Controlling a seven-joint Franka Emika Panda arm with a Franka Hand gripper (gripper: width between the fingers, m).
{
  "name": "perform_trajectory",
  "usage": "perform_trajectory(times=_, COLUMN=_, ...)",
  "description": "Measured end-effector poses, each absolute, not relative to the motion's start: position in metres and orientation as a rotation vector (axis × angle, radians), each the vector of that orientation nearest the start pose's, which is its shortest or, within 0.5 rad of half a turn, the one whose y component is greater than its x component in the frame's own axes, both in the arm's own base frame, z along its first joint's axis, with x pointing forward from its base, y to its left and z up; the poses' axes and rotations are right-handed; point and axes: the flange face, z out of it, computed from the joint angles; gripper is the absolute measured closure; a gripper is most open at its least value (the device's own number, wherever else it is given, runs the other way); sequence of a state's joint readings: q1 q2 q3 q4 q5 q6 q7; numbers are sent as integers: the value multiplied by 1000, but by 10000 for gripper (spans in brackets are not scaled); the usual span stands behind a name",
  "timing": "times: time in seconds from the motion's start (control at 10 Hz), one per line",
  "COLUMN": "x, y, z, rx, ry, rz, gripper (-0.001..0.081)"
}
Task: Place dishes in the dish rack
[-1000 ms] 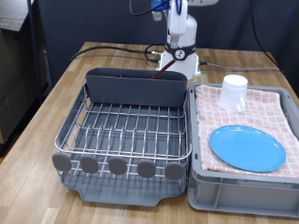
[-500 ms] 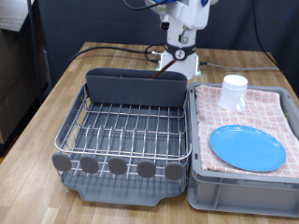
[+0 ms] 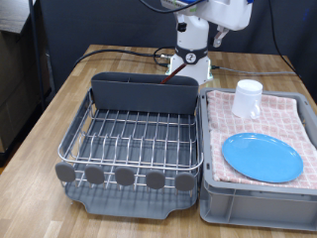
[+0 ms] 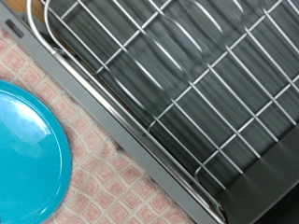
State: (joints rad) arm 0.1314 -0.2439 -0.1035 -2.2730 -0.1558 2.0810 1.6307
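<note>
Now my arm has swung toward the exterior view's right and my claw (image 3: 216, 40) hangs high near the top edge; whether its fingers are spread or pressed together I cannot tell. Nothing is racked yet: the dish rack (image 3: 129, 139) holds no dishes, while the blue plate (image 3: 262, 157) and white cup (image 3: 248, 97) rest on the checked cloth (image 3: 287, 117) in the grey crate (image 3: 258, 203). My wrist camera now looks down on the plate's edge beside the rack's wires.

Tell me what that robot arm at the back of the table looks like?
The arm is mostly glossy white with rounded, chunky segments and dark bands at the joints. Its white base stands on the wooden table. Black cables trail from the base across the table. A blue patch shows near the top. The hand is visible below the arm.
</note>
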Motion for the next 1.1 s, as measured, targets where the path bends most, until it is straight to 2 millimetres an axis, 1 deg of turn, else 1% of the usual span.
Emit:
perform_trajectory(times=0.2, x=481, y=7, z=462, rx=-2334, ry=2135, rz=-201, gripper=3)
perform_trajectory(times=0.4, x=483, y=18, z=464, rx=-2365, ry=2090, rz=-195, gripper=3)
perform_trajectory(times=0.8, x=496, y=53, z=469, rx=-2432, ry=1973, rz=-121, gripper=3)
perform_trajectory(times=1.1, x=505, y=77, z=474, rx=-2461, ry=1935, rz=-95, gripper=3)
